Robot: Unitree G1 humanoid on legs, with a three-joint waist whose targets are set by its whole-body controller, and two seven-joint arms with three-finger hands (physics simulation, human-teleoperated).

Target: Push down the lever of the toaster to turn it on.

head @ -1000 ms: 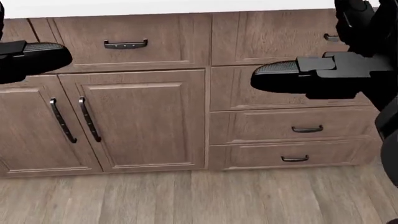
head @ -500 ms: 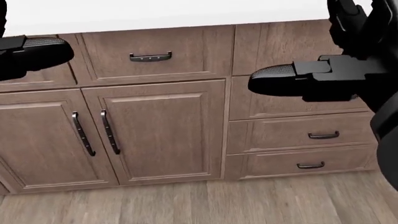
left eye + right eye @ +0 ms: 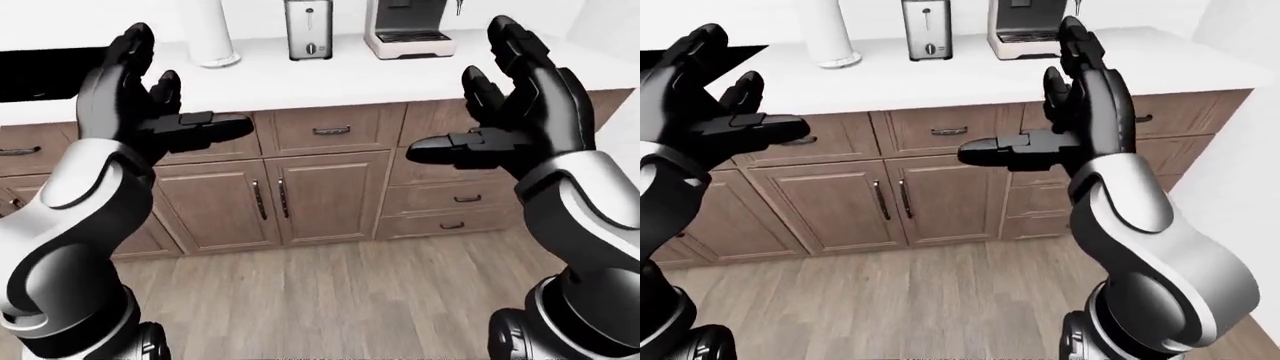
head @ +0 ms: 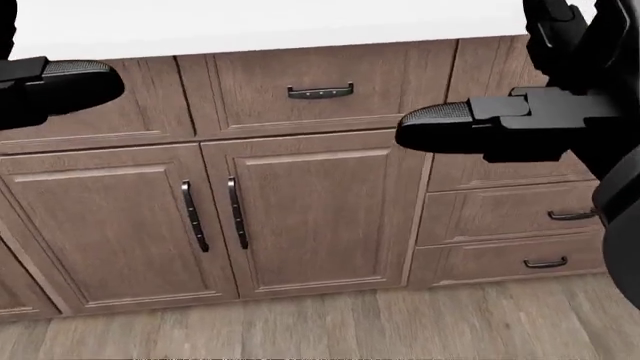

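Left-eye view: The toaster (image 3: 308,28) is seen at the far edge of the white counter (image 3: 330,79), upright, between a white roll (image 3: 211,34) on its left and a coffee machine (image 3: 409,28) on its right. It is a boxy, brushed-metal body with a dark lever slot on its face. No contact is made; the lever is judged not yet pressed, so the approach and the push are left. The left hand (image 3: 140,94) and right hand (image 3: 520,101) are raised, fingers spread apart, nothing held.

Head view: Only wood-grain cabinets (image 4: 310,210) with dark bar handles and plank floor are shown; matte black thumbs cross the view.

Right-eye view: The same layout is confirmed; the glossy black forearms are well short of the toaster.
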